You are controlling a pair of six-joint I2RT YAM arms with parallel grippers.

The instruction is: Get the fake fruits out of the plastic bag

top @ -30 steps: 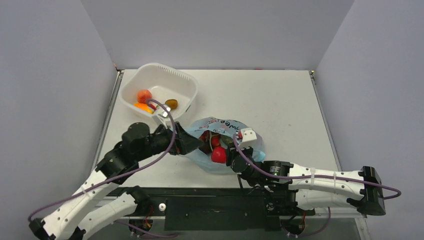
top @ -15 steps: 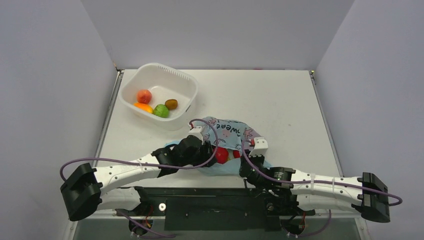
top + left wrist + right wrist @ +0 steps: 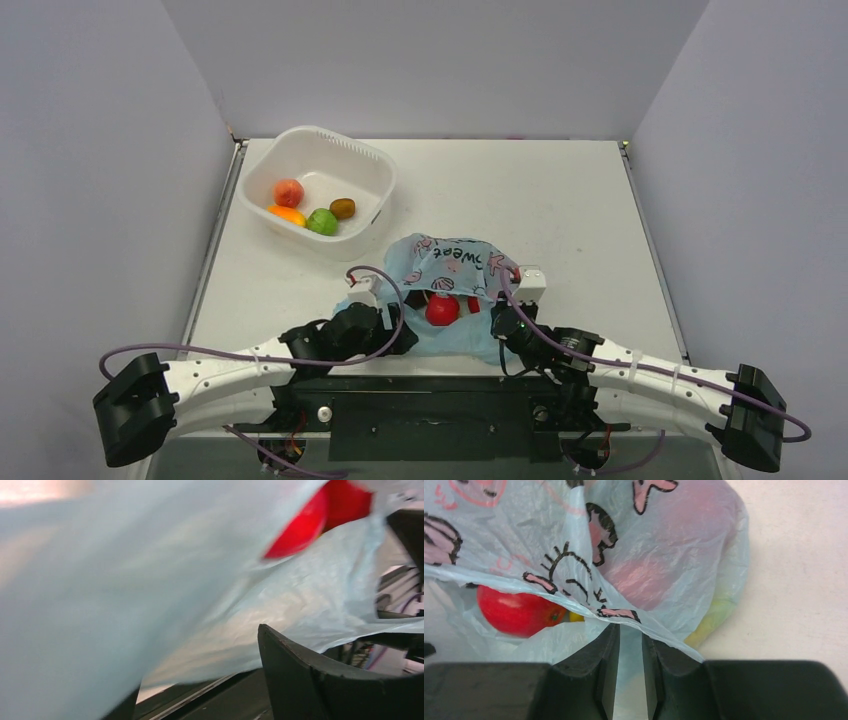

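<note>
Now, plastic bag [image 3: 455, 262]: sits at near counter [image 3: 560, 200] edge, between both arms.
Right gripper [image 3: 629, 645]: jaws narrow, not yet closed on bag film.
Left gripper [image 3: 197, 662]: jaws wide, film draped across.
Red apple [image 3: 441, 310]: inside bag mouth.
Risk: thin film slipping or tearing; apple rolling off near edge.

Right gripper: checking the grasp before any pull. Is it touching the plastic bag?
Touching. The right wrist view shows blue film of the plastic bag at the fingertips of the right gripper, with the fingers still apart.
</note>
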